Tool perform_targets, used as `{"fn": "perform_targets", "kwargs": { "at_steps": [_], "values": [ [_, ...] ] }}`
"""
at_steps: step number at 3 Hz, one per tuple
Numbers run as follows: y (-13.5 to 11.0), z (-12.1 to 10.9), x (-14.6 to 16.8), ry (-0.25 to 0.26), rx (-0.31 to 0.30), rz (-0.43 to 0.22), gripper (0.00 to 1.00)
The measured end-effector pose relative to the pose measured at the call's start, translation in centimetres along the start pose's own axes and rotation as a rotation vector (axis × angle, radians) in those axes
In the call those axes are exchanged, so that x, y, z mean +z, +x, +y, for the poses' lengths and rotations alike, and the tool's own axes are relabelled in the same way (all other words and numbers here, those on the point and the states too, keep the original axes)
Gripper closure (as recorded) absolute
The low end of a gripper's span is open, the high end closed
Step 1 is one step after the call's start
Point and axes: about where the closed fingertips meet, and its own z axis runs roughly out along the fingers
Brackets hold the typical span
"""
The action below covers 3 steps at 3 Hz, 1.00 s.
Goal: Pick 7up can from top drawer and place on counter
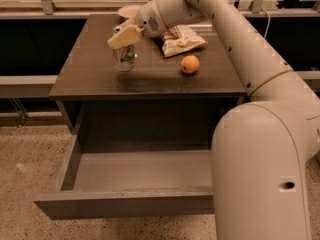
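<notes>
The 7up can (125, 59) stands upright on the dark counter (95, 79), toward its left side. My gripper (125, 37) is right over the can's top and hides it; I cannot tell whether it touches the can. The arm reaches in from the upper right across the counter. The top drawer (125, 204) is pulled out wide below the counter, and its grey floor (145, 169) shows nothing on it.
An orange (190, 64) and a crumpled snack bag (182, 39) lie on the counter right of the can. A pale plate (129, 10) is at the back edge. My arm's large white body (265, 174) fills the right side over the speckled floor.
</notes>
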Motion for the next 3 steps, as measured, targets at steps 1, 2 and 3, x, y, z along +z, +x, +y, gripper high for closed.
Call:
{"fn": "perform_targets", "kwargs": {
  "at_steps": [1,2,3],
  "values": [
    [0.02,0.07,0.35,-0.006,0.000,0.001,0.16],
    [0.05,0.14,0.71,-0.011,0.001,0.001,0.00],
    [0.05,0.14,0.71,-0.011,0.001,0.001,0.00]
  ]
}}
